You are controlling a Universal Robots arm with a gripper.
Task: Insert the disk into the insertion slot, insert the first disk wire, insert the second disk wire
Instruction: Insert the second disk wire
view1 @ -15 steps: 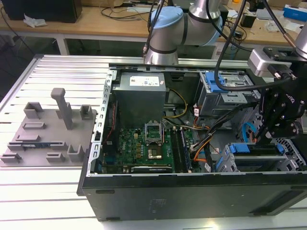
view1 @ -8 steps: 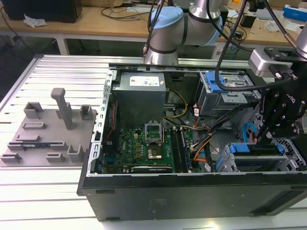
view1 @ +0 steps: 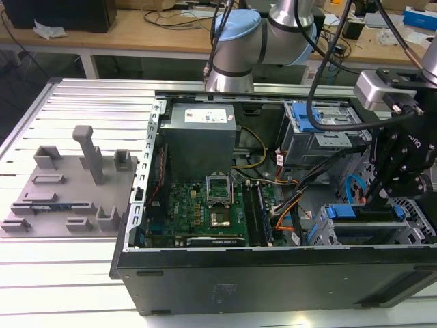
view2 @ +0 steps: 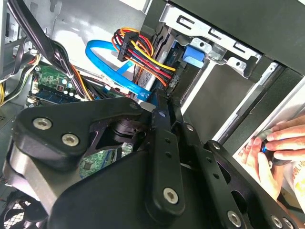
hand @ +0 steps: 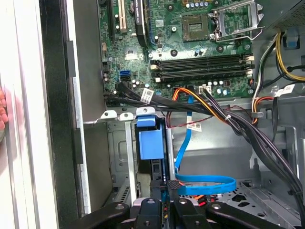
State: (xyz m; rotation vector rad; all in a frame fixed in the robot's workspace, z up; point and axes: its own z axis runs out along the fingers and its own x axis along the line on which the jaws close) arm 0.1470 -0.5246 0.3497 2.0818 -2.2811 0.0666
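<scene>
While the open computer case lies on the ribbed metal counter, the robot arm's black hand reaches down into the case's corner on the exterior view's right, just above the insertion slot. The disk, marked by its bright blue carrier, sits inside that grey cage; in the first wrist view its blue end stands upright between the cage walls. The hand appears clenched on a black connector, directly below the disk's end, with a flat blue cable looping beside it. A bundle of red, yellow and black wires plugs in near the disk in the second wrist view. A person's hand rests outside the case.
</scene>
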